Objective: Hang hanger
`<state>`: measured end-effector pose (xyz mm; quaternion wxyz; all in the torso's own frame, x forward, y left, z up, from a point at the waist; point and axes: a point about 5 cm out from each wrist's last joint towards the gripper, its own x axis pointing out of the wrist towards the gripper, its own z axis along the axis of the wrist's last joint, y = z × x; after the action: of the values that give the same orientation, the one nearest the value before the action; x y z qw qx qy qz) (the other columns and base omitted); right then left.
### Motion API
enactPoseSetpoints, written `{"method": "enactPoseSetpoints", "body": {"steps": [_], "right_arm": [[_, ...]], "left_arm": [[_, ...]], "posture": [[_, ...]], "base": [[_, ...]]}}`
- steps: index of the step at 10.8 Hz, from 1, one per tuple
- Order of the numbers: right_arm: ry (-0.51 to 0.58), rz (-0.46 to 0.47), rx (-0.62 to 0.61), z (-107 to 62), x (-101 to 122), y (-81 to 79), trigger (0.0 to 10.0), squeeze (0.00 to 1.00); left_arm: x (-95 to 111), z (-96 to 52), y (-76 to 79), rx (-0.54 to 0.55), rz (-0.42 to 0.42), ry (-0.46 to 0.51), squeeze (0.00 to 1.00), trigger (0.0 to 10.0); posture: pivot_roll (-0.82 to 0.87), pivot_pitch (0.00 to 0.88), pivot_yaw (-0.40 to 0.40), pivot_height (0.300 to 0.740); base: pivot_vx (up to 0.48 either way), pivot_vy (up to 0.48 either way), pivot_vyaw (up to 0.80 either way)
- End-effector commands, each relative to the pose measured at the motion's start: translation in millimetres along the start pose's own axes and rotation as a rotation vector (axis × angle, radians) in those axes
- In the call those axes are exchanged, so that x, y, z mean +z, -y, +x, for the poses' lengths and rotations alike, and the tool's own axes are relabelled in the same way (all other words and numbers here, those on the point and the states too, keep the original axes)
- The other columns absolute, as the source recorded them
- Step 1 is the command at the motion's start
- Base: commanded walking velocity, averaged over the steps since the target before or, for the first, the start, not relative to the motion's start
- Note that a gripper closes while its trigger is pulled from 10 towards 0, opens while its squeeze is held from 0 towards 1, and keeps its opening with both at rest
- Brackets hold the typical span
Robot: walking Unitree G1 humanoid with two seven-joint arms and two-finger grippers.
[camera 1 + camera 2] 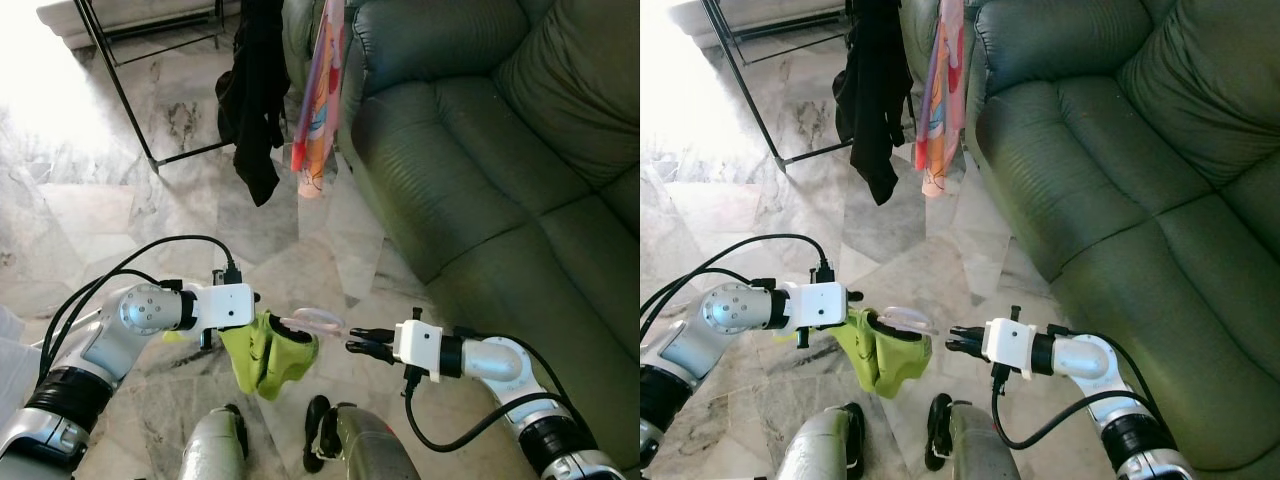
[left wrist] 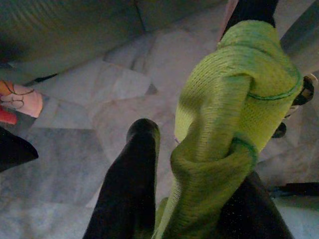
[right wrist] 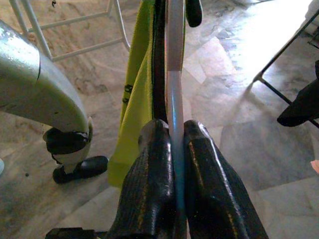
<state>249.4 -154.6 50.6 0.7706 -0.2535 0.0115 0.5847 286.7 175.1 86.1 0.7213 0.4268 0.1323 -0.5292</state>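
Your right hand [image 1: 358, 346] is clenched on the pale hanger [image 1: 318, 320], your left hand [image 1: 250, 330] grasps the green garment [image 1: 265, 355] beside it, low over the floor [image 1: 120, 200]. You're holding nearly still; next, I'd judge, lift its hook toward the rack [image 1: 120, 90].
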Motion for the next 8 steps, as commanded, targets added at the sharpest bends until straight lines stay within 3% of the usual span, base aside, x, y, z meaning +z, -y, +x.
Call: {"method": "enactPoseSetpoints", "body": {"steps": [1, 5, 8], "right_arm": [[0.006, -0.018, 0.024, 0.5, 0, -3.3, 10.0, 0.0], [-0.01, -0.033, 0.03, -1.7, -1, -1.2, 10.0, 0.0], [-0.021, -0.032, 0.023, -4.0, -3, 1.8, 10.0, 0.0]], "left_arm": [[3, 1.3, 1.8, -0.011, 0.005, 0.011, 0.0, 0.0], [3, 1.8, -2.8, 0.026, 0.018, 0.013, 0.0, 0.0], [2, -3.7, -17.9, 0.157, 0.032, 0.028, 0.0, 0.0]], "posture": [[0.08, 0.21, -0.131, 0.74], [0.08, 0.209, -0.135, 0.74], [0.09, 0.208, -0.14, 0.74]], "base": [[0.0, 0.0, 0.0], [0.0, 0.0, 0.0], [0.0, 0.0, 0.0]]}}
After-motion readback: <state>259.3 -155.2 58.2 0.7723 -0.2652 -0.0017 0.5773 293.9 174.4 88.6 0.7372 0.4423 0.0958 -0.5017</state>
